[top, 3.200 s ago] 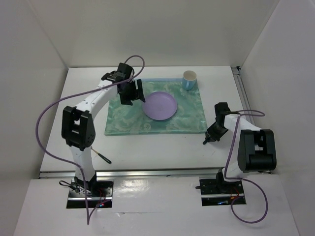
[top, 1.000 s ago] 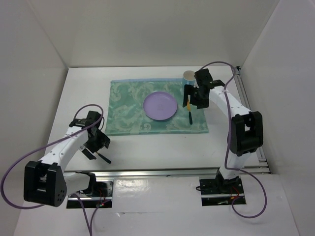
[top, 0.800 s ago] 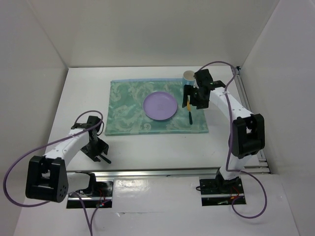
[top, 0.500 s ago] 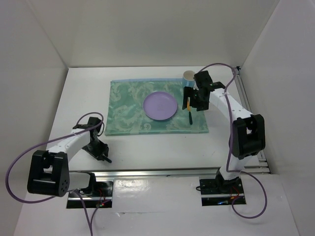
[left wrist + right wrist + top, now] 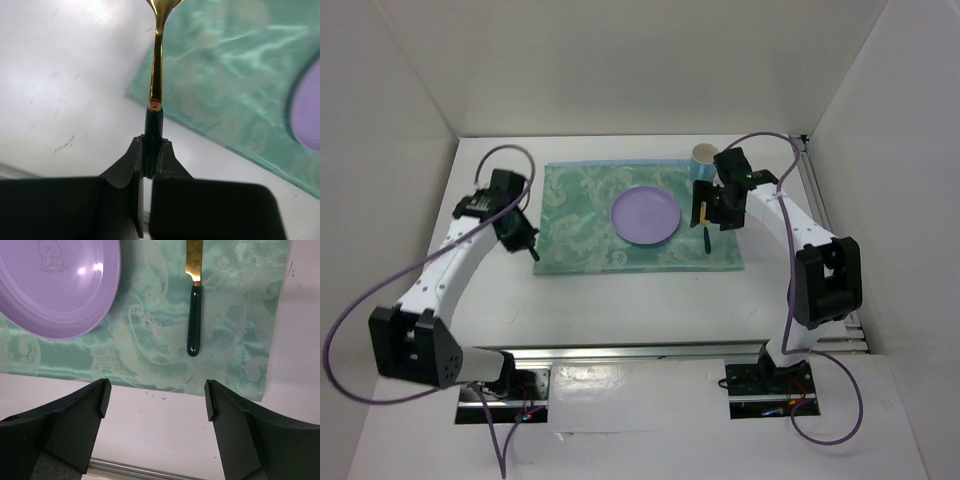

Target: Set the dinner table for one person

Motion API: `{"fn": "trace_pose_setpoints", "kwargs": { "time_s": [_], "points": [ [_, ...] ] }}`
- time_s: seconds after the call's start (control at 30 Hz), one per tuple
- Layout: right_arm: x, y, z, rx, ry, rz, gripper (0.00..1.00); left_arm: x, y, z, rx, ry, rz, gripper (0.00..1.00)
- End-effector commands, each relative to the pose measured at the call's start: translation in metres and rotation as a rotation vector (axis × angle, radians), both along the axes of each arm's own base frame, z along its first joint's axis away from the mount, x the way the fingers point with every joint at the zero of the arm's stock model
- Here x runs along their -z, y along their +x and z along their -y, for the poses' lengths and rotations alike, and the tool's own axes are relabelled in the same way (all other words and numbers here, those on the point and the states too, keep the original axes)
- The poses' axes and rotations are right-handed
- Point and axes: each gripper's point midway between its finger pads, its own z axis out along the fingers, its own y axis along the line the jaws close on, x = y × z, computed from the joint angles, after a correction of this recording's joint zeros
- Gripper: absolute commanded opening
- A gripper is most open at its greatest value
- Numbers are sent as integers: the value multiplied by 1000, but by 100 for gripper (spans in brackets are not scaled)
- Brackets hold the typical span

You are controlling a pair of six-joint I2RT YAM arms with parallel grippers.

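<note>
Left wrist view gives you the utensil [image 5: 157,75] best: a slim gold stem running into a dark green handle, with its head cut off by the top edge, so you cannot tell spoon from fork. The left gripper [image 5: 151,150] pinches the green handle near its end, jaws pressed onto it from both sides. The piece sticks out forward over the spot where the white dinner table [image 5: 65,75] meets the edge of the green patterned placemat [image 5: 240,70]. Judge it light and rigid, likely metal with a smooth handle. It will not bend, but it may swivel or slip in a narrow pinch this far from its balance point. Move gently; a hold nearer the join of stem and handle would be steadier. It should survive a small drop, though it may skid more on bare tabletop than on cloth. Right wrist view shows what that one misses: a knife [image 5: 194,315] with matching gold blade and green handle lies flat on the mat, right of the purple plate [image 5: 60,285] and apart from it. The right gripper [image 5: 156,395] hangs above with fingers spread wide, holding nothing. Top external view alone shows you the whole layout: the plate mid-mat, a blue cup [image 5: 705,157] at the mat's far right corner, and the left arm holding its utensil by the mat's left edge, towards the near corner.
</note>
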Motion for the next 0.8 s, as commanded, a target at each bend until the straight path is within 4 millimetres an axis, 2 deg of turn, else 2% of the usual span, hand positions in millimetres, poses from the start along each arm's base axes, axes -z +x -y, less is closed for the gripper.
{"fn": "trace_pose_setpoints", "kwargs": {
  "time_s": [0.0,0.03,0.07,0.1,0.13,0.17,0.2,0.23,0.27,0.3,0.37,0.47,0.6,0.77],
  "points": [
    [-24,-3,-2,26,15,75,88,3,37,22,261,131,-71,0],
    [-24,-6,-2,37,20,73,88,-9,55,32,314,154,-52,0],
    [-31,-6,1,47,10,96,88,11,67,40,354,169,-116,0],
    [-31,-9,2,55,14,94,88,16,77,47,407,176,-124,0],
    [-30,-11,5,61,6,96,88,9,92,56,458,181,-108,0],
    [-34,-14,9,72,-12,102,88,16,97,67,506,169,-132,0],
    [-34,-14,9,72,-12,102,88,42,98,67,538,176,-232,0],
    [-37,-20,13,77,-20,103,88,36,111,79,558,196,-210,0],
    [-35,-24,16,83,-33,94,88,41,116,85,580,202,-215,0],
    [-35,-27,17,93,-27,92,88,55,119,90,602,208,-246,0],
    [-30,-33,20,98,-38,85,88,53,132,95,603,226,-228,0],
    [-27,-39,27,121,-47,73,88,62,142,107,651,186,-237,0],
    [-25,-43,35,140,-85,64,88,82,137,107,669,182,-291,0],
    [-24,-45,36,140,-88,56,88,104,133,110,654,156,-323,0]
  ]
}}
